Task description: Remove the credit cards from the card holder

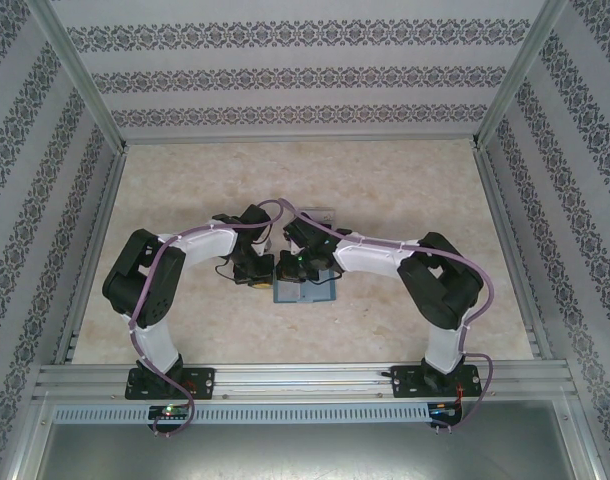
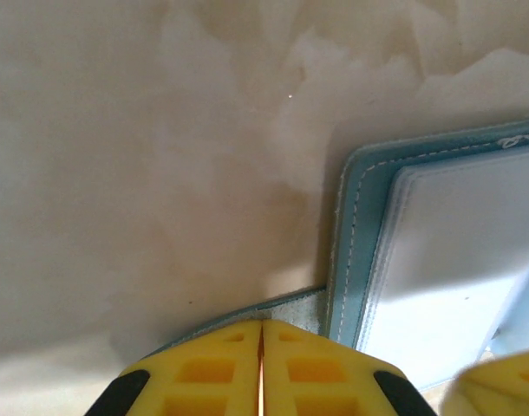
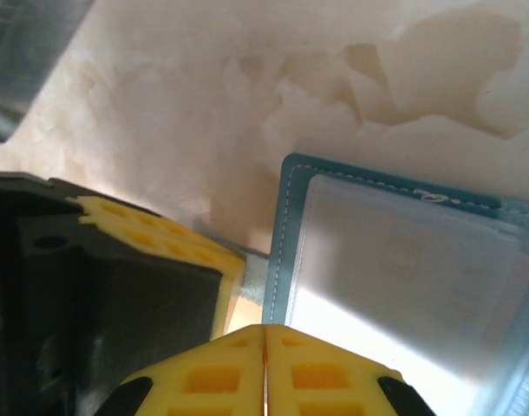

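Note:
The card holder (image 1: 310, 292) lies open on the table, teal with white stitching (image 2: 360, 225) (image 3: 286, 234). A pale credit card (image 2: 455, 260) (image 3: 403, 269) sits under its clear inner pocket. The holder's small tab (image 2: 299, 310) (image 3: 257, 279) sticks out sideways. My left gripper (image 1: 257, 280) (image 2: 262, 325) is shut, its tips right over that tab, which lies flat under them rather than between them. My right gripper (image 1: 288, 268) (image 3: 264, 329) is shut too, tips at the holder's left edge beside the left fingers (image 3: 160, 230). I cannot tell whether either touches the holder.
A pale clear box (image 1: 320, 214) shows just behind the two wrists. Metal frame rails (image 1: 105, 230) and patterned walls close in the beige marbled table (image 1: 405, 190) on three sides. Both arms arch inward and meet at the centre.

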Robot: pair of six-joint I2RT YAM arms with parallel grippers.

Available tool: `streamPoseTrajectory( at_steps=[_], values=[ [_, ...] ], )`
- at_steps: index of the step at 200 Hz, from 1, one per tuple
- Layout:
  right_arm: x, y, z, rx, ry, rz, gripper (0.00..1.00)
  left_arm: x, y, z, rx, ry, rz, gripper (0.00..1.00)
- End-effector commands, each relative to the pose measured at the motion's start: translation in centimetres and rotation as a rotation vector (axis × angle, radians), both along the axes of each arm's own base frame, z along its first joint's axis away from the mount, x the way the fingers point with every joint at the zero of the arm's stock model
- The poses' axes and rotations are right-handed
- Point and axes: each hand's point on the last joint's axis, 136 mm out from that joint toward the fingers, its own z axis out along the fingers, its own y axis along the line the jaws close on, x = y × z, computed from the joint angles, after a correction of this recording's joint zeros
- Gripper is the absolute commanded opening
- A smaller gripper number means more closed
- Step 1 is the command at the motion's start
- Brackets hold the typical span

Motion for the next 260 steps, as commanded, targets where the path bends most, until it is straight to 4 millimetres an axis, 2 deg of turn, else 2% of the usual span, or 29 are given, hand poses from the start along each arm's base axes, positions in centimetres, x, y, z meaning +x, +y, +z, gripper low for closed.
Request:
streamPoseTrajectory(
  at_steps=[1,45,111,185,230,260],
  values=[
    [-0.5,0.2,-1.1,-0.004,0.03,-0.007,0.11,-0.8,0.0,-1.0,0.007,0.009,-0.017,0.08],
    [-0.9,-0.4,-2.4,-0.04,0.055,-0.011,0.14,-1.0,0.1,-1.0,0.01,0.01,-0.017,0.08],
    [-1.3,-2.1,-3.2,-0.142,0.064,-0.022,0.32,-0.9,0.1,-1.1,0.012,0.01,-0.017,0.07],
    [-1.3,-4.1,-2.5,-0.347,-0.018,0.026,0.46,-0.8,0.1,-0.8,0.012,0.006,-0.018,0.07],
    [-1.2,-4.8,-1.6,-0.457,-0.097,0.078,0.6,-0.9,0.2,-0.8,0.016,0.005,-0.017,0.07],
    [-1.2,-5.6,-1.7,-0.546,-0.114,0.105,0.62,-0.8,0.2,-0.7,0.017,0.002,-0.016,0.07]
  ],
)
